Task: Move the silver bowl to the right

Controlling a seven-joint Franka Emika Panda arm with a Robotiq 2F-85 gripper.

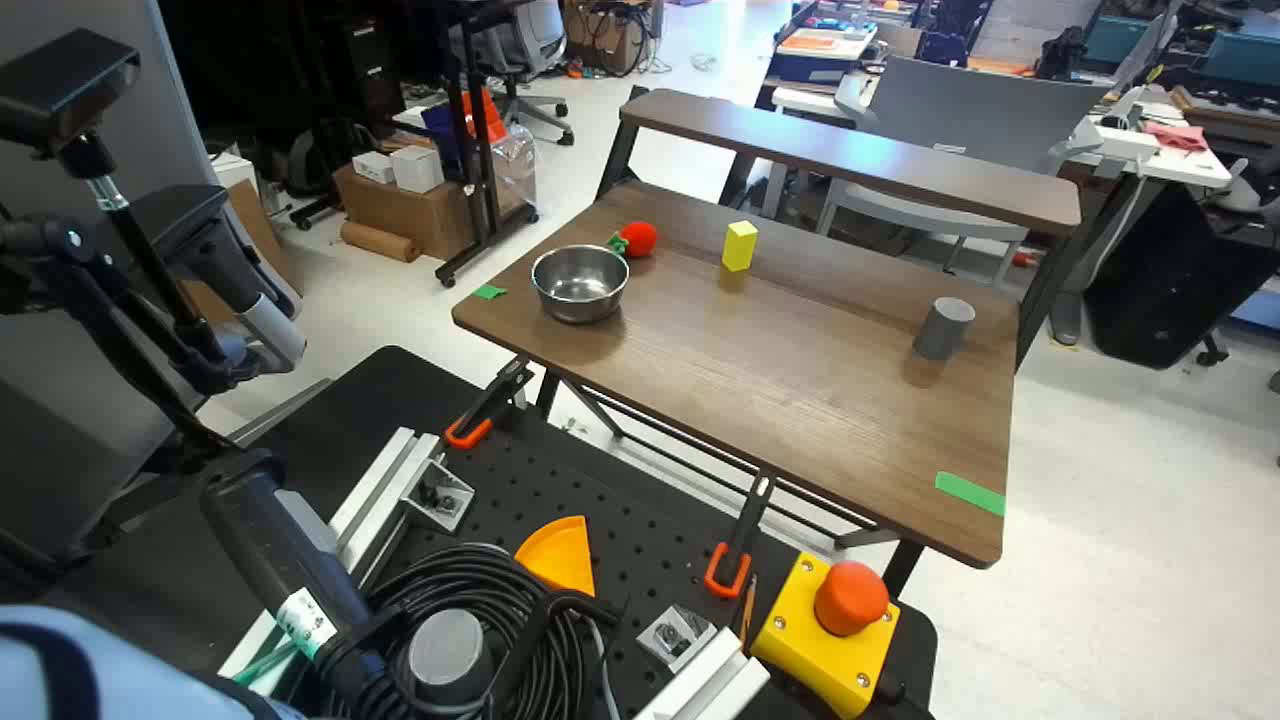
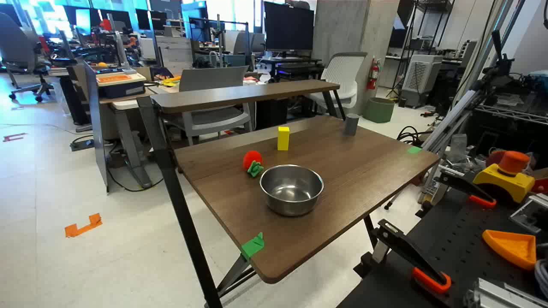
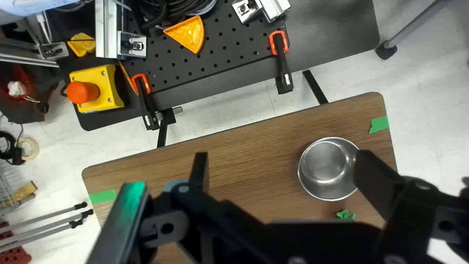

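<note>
The silver bowl (image 1: pixel 580 284) stands upright on the brown table near one end, and it also shows in an exterior view (image 2: pixel 291 190). Its inside looks empty. In the wrist view, the silver bowl (image 3: pixel 324 167) lies below the gripper, and the right-hand finger covers part of its rim. My gripper (image 3: pixel 281 156) is wide open, with nothing between its fingers. It appears well above the table and apart from the bowl. The gripper does not show in either exterior view.
A red toy with green leaves (image 1: pixel 640 239) lies close to the bowl. A yellow block (image 1: pixel 739 246) and a gray cylindrical cup (image 1: pixel 943 328) stand farther along the table. A raised shelf (image 1: pixel 850 155) runs along one long edge. Green tape (image 2: pixel 252 246) marks a corner.
</note>
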